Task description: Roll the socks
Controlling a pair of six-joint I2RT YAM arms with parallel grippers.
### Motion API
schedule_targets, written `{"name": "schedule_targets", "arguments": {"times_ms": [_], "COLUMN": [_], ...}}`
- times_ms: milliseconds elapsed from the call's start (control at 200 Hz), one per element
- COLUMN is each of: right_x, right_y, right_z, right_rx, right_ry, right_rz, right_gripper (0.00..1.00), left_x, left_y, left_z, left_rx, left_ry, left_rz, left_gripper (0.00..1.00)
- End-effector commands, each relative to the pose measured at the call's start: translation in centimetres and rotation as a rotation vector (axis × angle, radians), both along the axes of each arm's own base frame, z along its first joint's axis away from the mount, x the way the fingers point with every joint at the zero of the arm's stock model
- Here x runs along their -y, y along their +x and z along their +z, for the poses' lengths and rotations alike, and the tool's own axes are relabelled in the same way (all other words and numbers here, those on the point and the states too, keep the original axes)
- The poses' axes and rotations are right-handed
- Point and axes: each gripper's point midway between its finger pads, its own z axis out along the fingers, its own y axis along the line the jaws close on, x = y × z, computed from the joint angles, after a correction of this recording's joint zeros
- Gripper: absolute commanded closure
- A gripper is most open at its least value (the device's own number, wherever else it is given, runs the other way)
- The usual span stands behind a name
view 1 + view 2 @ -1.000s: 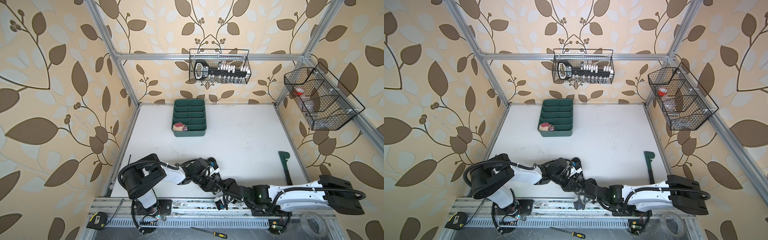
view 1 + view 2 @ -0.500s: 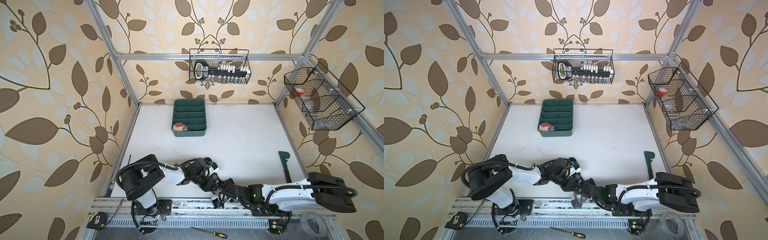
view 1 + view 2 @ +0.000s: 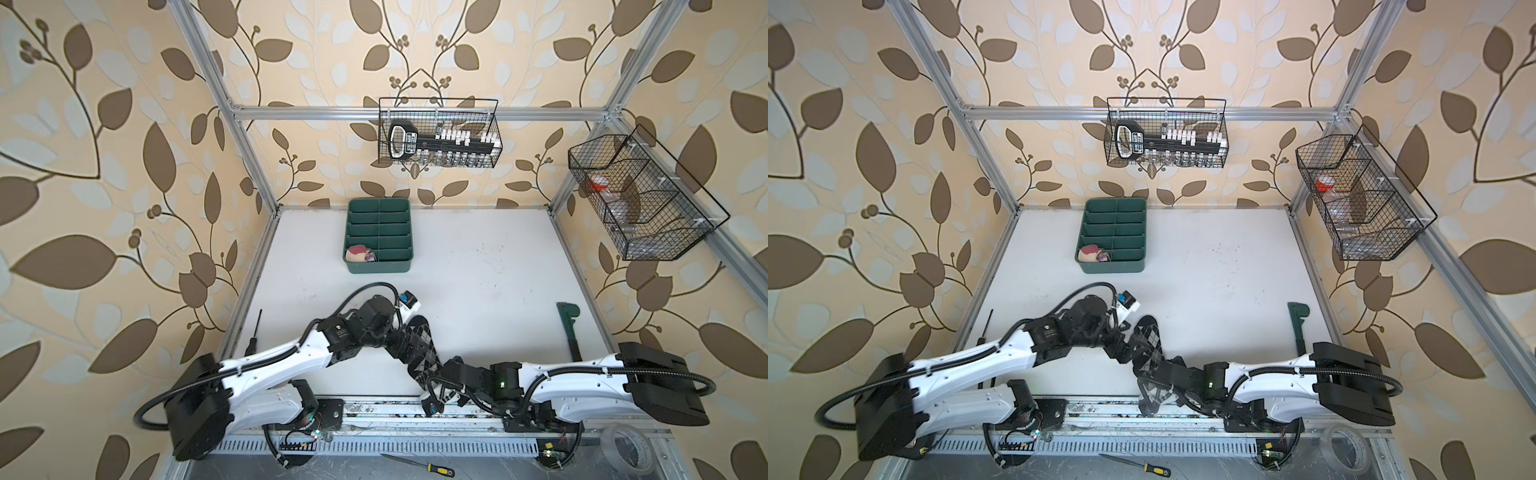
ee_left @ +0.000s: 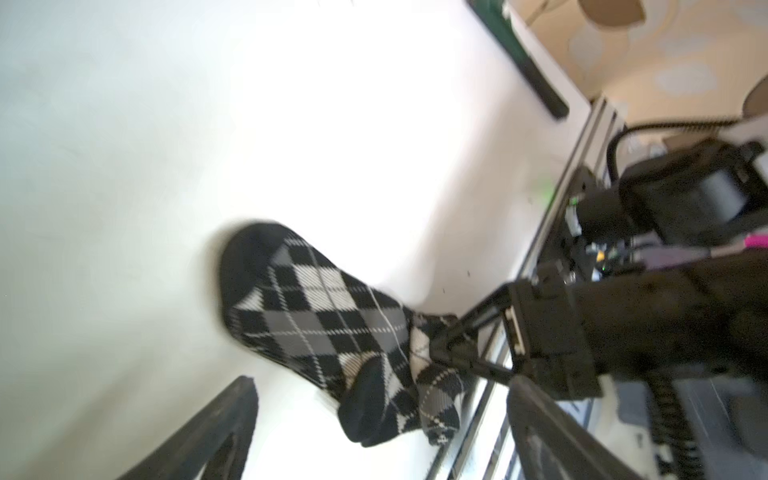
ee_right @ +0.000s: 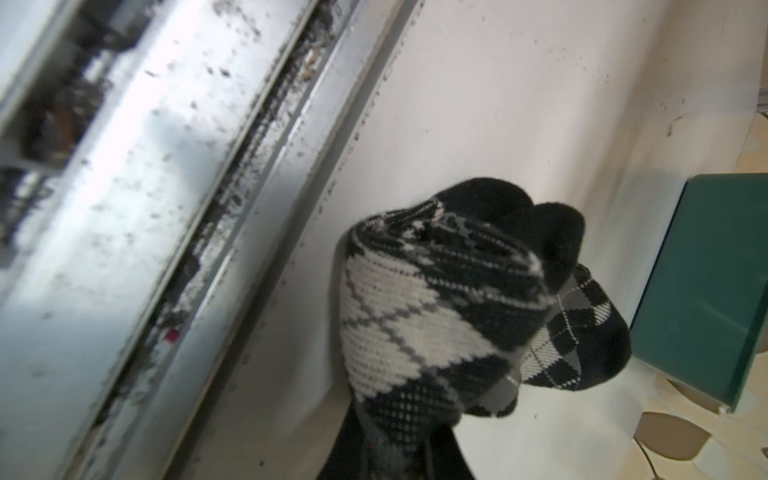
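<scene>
Black-grey-white argyle sock (image 3: 420,340) lengthwise near table (image 3: 478,270) front; beige-maroon sock (image 3: 360,253) bundled in green tray (image 3: 379,269).

The long black-grey-white argyle fabric sock (image 3: 419,345) lies on the white worktop (image 3: 478,270) between the left tool (image 4: 382,386) and the right tool (image 4: 446,347), with one end inside the right tool's jaws. Well beyond both tools sits the green plastic compartment tray (image 3: 380,268). The rolled beige ribbed sock (image 3: 359,253) is in the compartment nearest the left tool.

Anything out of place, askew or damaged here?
Only the argyle sock: it lies bent at the table's front edge, one end bunched in the right gripper by the rail. The left gripper is open, holding nothing. Nothing looks spilled or damaged.
</scene>
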Motion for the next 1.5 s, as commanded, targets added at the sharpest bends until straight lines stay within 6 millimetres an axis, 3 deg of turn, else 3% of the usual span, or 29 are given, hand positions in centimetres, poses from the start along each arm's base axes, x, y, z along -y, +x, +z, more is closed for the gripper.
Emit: {"name": "schedule_targets", "arguments": {"times_ms": [0, 120, 235, 375, 505, 655, 775, 940, 1075, 1245, 1495], "right_x": [1.7, 0.7, -0.3, -1.1, -1.4, -2.4, -3.4, -4.1, -4.3, -4.4, -4.0], "right_y": [-2.4, -2.0, -0.8, 0.0, 0.2, 1.8, 2.3, 2.3, 2.1, 2.4, 2.7], "right_z": [-2.2, -2.0, -1.5, -1.3, -1.2, -0.6, -0.5, -1.5, -2.3, -2.2, -1.5], "right_rx": [-0.178, -0.237, -0.299, -0.479, -0.666, -0.840, -0.971, -1.095, -1.145, -1.178, -1.215], "right_ry": [-0.118, -0.123, -0.123, -0.151, -0.158, -0.108, -0.098, -0.158, -0.189, -0.174, -0.137], "right_rz": [0.001, -0.087, -0.217, -0.383, -0.482, -0.592, -0.643, -0.688, -0.706, -0.722, -0.723], "right_gripper": [0.89, 0.89, 0.89, 0.90, 0.90, 0.91, 0.91, 0.92, 0.93, 0.93, 0.93], "left_x": [-4.8, -6.7, -7.3, -7.1, -7.1, -7.4, -7.6, -7.2, -6.1, -3.9, -2.0], "left_y": [1.6, 0.4, -1.3, -3.3, -5.8, -8.4, -9.0, -9.0, -8.3, -8.9, -8.5], "left_z": [4.0, 9.2, 12.2, 13.1, 12.9, 12.7, 10.5, 6.0, 2.1, -2.8, -6.4], "left_rx": [0.278, 0.520, 0.682, 0.789, 0.827, 0.832, 0.816, 0.834, 0.936, 0.991, 1.027], "left_ry": [0.174, 0.189, 0.182, 0.215, 0.237, 0.214, 0.238, 0.351, 0.531, 0.659, 0.716], "left_rz": [0.044, -0.032, -0.136, -0.313, -0.489, -0.613, -0.659, -0.764, -0.847, -0.923, -0.915], "left_gripper": [0.01, 0.01, 0.01, 0.04, 0.04, 0.06, 0.08, 0.10, 0.14, 0.22, 0.29]}}
